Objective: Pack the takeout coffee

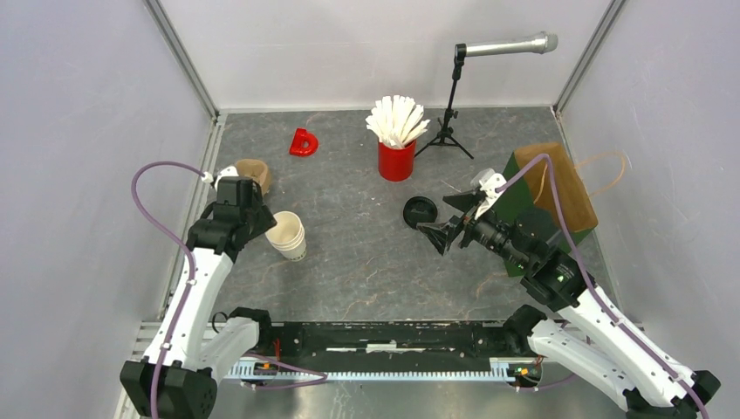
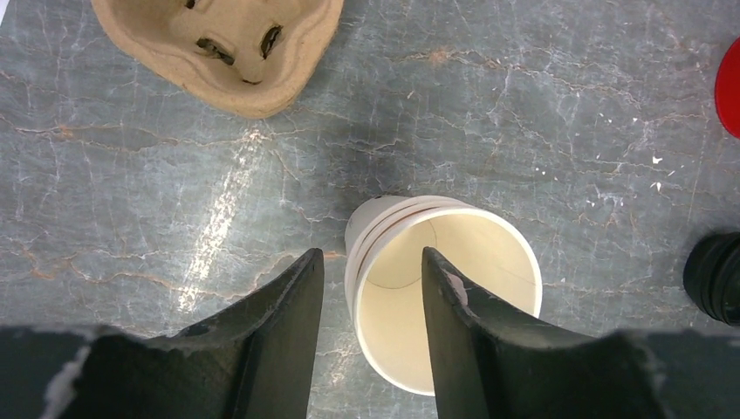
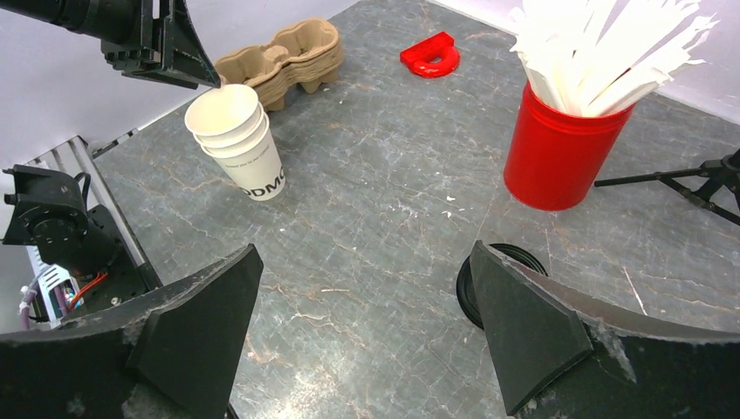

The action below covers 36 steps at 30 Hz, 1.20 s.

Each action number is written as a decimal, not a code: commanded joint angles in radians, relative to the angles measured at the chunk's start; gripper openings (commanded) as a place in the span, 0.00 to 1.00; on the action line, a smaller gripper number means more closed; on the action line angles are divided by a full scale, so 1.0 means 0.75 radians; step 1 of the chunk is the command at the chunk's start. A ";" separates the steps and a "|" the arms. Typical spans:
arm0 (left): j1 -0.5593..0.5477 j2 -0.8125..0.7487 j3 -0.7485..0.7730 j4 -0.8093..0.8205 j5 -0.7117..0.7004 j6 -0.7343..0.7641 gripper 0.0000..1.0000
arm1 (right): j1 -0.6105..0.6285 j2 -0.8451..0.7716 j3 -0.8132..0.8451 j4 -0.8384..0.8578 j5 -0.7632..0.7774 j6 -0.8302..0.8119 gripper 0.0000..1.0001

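On the grey marbled table [image 1: 366,279], 9 o'clock side, the nested stack of tapered white paper cups [image 1: 288,236] was straddled at its rim by the left gripper [image 2: 371,255]: jaws apart, one finger inside, wrist pitched down. Judged step: top cup separation; closure on the cup wall was called for next. The right gripper [image 3: 365,247] was spread wide, held high near the round black plastic lid [image 1: 420,211] near centre.

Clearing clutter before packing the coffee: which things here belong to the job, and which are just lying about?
Job: stacked paper cups, black lid; probably pulp carrier, paper bag.
Lying about: red cup of sticks, red D-shaped piece, microphone stand.
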 commanded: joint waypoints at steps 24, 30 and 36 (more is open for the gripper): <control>0.006 0.044 -0.022 0.077 0.052 -0.014 0.21 | 0.002 -0.008 -0.018 0.011 0.074 0.013 0.98; 0.007 0.040 0.013 0.061 0.084 0.001 0.03 | 0.002 -0.016 -0.020 0.002 0.094 0.013 0.98; 0.006 0.031 0.083 0.043 0.123 0.060 0.02 | 0.002 -0.018 -0.027 0.001 0.107 0.013 0.98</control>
